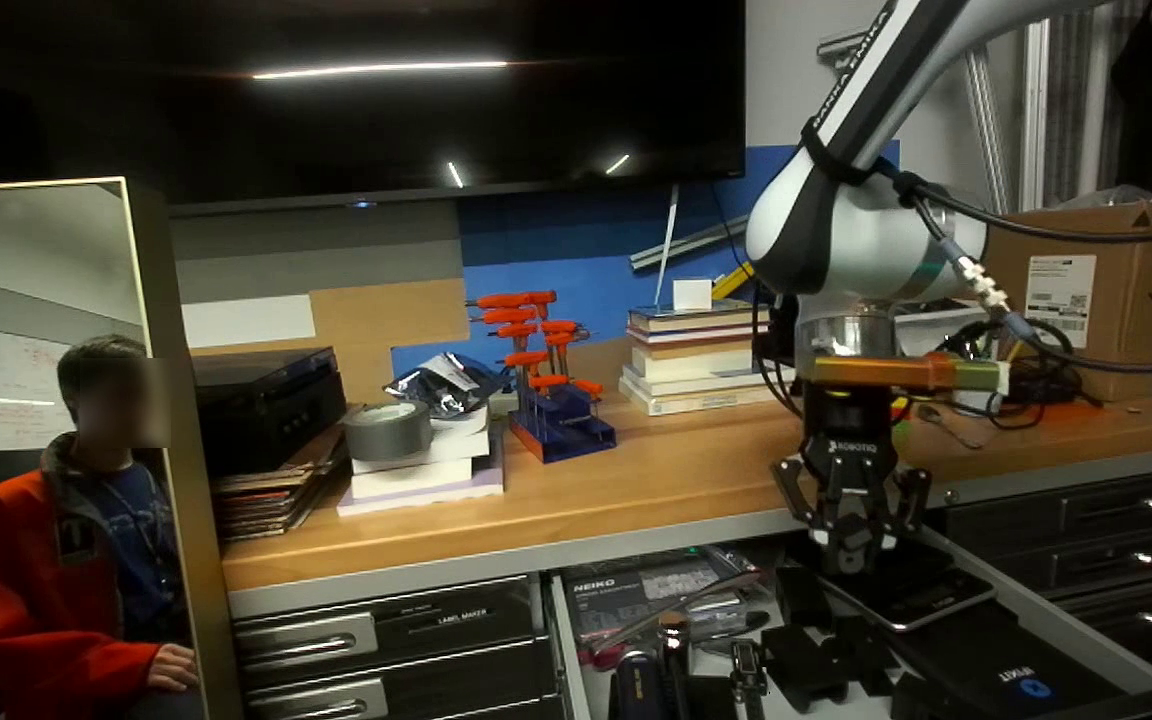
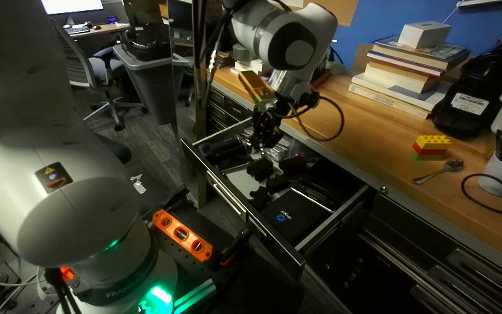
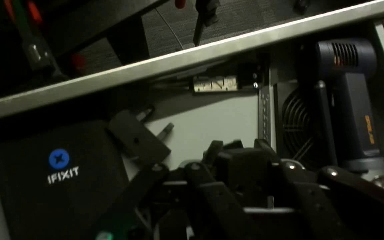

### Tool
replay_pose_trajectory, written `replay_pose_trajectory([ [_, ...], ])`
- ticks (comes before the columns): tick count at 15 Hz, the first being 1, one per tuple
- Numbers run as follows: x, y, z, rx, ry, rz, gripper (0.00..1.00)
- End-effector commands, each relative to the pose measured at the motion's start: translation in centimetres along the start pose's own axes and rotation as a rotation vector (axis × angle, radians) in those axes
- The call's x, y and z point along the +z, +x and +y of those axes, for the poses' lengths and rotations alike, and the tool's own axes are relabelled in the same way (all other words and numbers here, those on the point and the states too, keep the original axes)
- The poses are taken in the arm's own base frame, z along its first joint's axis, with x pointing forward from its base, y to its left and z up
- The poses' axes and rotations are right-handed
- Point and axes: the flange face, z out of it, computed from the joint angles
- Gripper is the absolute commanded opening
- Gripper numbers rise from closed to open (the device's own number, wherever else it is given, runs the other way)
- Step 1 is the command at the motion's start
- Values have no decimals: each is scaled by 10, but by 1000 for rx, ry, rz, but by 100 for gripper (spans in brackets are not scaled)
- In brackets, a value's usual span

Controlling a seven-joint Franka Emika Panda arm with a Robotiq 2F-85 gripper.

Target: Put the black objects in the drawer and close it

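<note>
Jutting out below a wooden worktop (image 1: 656, 470), a drawer (image 3: 182, 57) stands open

Pale rims bound the drawer on its front and sides; a bare pale patch (image 3: 212, 123) shows near the front, with open air above. The robot arm (image 1: 881, 235) slants down from overhead, its gripper (image 1: 852, 560) pointing downward within those edges. Near an iFixit box (image 2: 299, 213) inside lie several black blocks (image 2: 278, 183); the jaws stand narrow around another black block (image 3: 243, 166).

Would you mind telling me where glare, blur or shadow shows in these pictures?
In an exterior view, glare streaks the black screen and a person's face is blurred; in an exterior view, a green light blooms; in the dim wrist view, a shadow edge crosses the pale surface inside the drawer.
</note>
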Motion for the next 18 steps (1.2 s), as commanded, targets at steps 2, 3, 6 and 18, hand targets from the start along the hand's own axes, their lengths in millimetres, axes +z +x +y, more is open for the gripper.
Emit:
replay_pose_trajectory([
  [2,67,-84,-10,22,-7,54,16],
  [3,82,-93,-16,24,-15,70,16],
  [6,104,-97,-48,22,-52,114,16],
  [18,88,-64,-49,107,-51,335,16],
])
